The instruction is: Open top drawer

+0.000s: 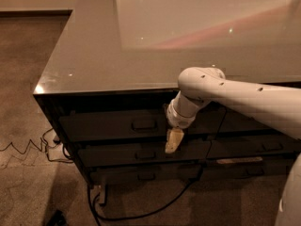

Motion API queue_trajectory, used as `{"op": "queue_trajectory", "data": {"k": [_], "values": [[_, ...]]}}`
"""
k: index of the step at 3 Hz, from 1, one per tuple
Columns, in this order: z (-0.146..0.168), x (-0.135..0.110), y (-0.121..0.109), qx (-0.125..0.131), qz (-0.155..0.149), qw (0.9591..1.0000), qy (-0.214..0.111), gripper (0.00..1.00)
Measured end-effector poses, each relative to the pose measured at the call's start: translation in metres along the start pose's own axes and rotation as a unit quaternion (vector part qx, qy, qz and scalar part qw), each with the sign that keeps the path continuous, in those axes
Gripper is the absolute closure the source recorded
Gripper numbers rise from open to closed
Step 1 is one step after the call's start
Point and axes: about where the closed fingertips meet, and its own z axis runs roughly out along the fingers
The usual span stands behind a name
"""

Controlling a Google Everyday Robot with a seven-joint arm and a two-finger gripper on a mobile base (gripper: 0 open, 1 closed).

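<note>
The top drawer (pixel 108 125) is a wide dark front just under the glossy counter top, and it looks closed. Its small loop handle (pixel 144 125) sits mid-front. My gripper (pixel 173 141) hangs tan-coloured from the white arm (pixel 235 95), pointing down. It is in front of the drawer fronts, a little right of and below the handle, at the seam between the top drawer and the second drawer (pixel 141 153). It is apart from the handle.
A third low drawer (pixel 143 175) lies below. Narrower dark drawers (pixel 263 145) form the right column. The grey counter top (pixel 108 46) overhangs the drawers. Cables (pixel 28 147) and a black cord (pixel 141 214) lie on the carpet at left and under the unit.
</note>
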Motion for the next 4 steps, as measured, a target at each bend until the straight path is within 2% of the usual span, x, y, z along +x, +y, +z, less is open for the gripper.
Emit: {"op": "queue_trajectory", "data": {"k": [3, 4], "values": [[-0.012, -0.001, 0.001, -0.002, 0.004, 1.0000, 0.005, 0.88], [-0.024, -0.001, 0.014, 0.012, 0.019, 0.9998, 0.001, 1.00]]}}
